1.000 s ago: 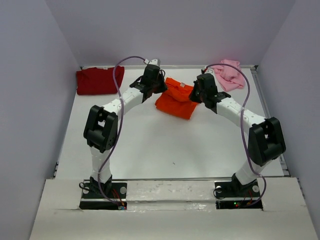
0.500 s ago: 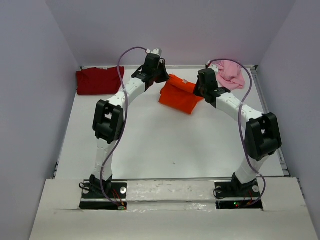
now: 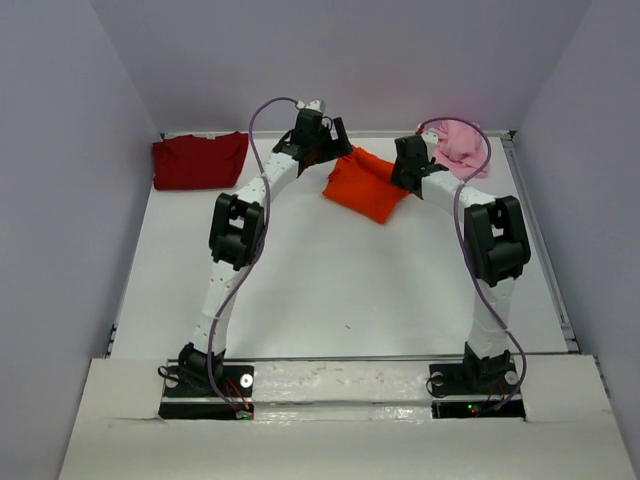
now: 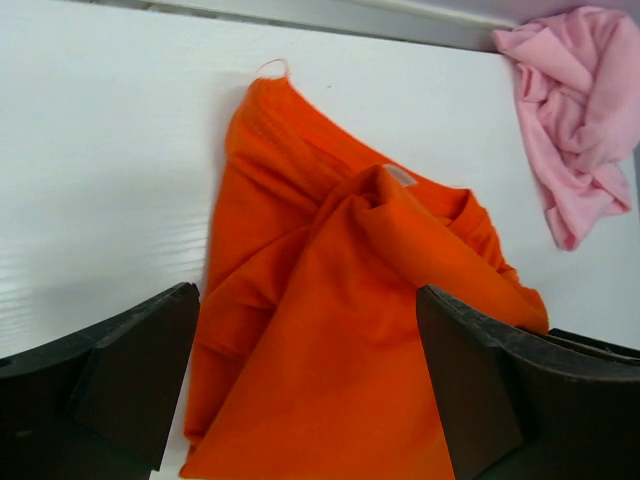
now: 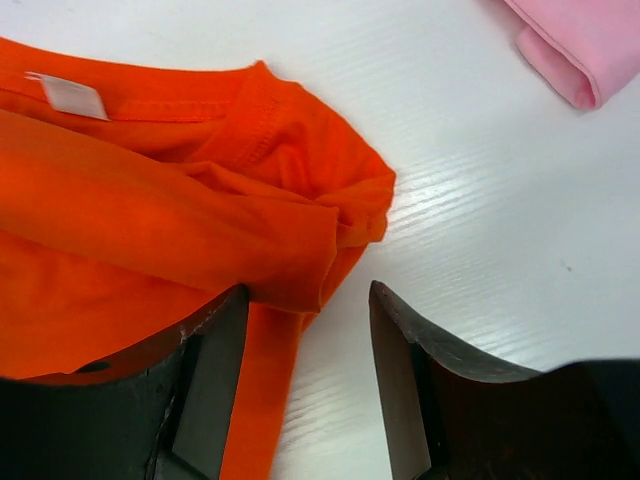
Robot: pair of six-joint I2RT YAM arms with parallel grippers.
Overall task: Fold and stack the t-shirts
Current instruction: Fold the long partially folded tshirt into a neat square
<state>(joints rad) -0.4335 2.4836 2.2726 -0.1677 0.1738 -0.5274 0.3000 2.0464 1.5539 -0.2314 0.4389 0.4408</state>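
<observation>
Two grippers open, both at the orange t-shirt

Left gripper [image 4: 305, 300]: jaws spread very wide, nothing clamped. Hanging over the orange t-shirt [image 3: 368, 186], with cloth lying between the two dark fingers [image 4: 130, 370] in the left wrist view. Contact with the cloth: cannot tell.

Right gripper [image 5: 307, 295]: jaws partly apart, no grip. Just beside the shirt's collar end, a fold of orange overlapping the tip of one finger and bare table [image 3: 340, 280] filling the rest of the gap. Touching the cloth or merely above it: cannot tell.

Orange t-shirt: bunched and loosely folded, at the far middle of the table, between the two grippers. White label [image 5: 68, 95] at the neckline, showing in the right wrist view.

Pink t-shirt [image 3: 460, 145]: crumpled heap at the far right corner, near the orange one but apart from it.

Dark red t-shirt [image 3: 198, 160]: lying fairly flat at the far left corner, well apart from the other two, seen in the top view only.

Hidden or unclear:
- Top view: right gripper's fingertips masked by the wrist.
- Top view: near edge of the pink heap partly covered by the right arm [image 3: 495, 240].
- Both wrist views: orange cloth cut off at the bottom edge, pink cut off at the frame border.
- Layers and sleeves inside the orange bundle: too tangled to sort out.
</observation>
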